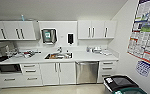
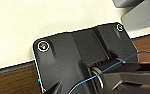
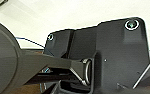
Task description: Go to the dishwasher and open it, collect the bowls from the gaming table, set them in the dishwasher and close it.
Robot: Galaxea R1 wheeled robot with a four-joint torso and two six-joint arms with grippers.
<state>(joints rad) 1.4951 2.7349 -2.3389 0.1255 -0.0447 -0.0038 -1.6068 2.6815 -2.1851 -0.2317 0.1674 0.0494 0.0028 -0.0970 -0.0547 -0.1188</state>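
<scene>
Grippers' finger state cannot be told, while the closed stainless dishwasher [image 1: 87,72], lower centre-right, looks rigid, best pulled by its top bar handle [image 1: 87,63].

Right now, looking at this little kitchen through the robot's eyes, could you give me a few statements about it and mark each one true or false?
1. The dishwasher has its door shut. True.
2. The dishwasher sits directly under the sink. False: white cabinet doors are under the sink; the dishwasher is to their right in the head view.
3. A stack of drawers stands between the dishwasher and the right-hand wall. True.
4. The posters hang above the sink. False: they are on the right-hand wall; above the sink are a dispenser and a small dark box.
5. A dark bin stands on the floor at the lower right. True.
</scene>
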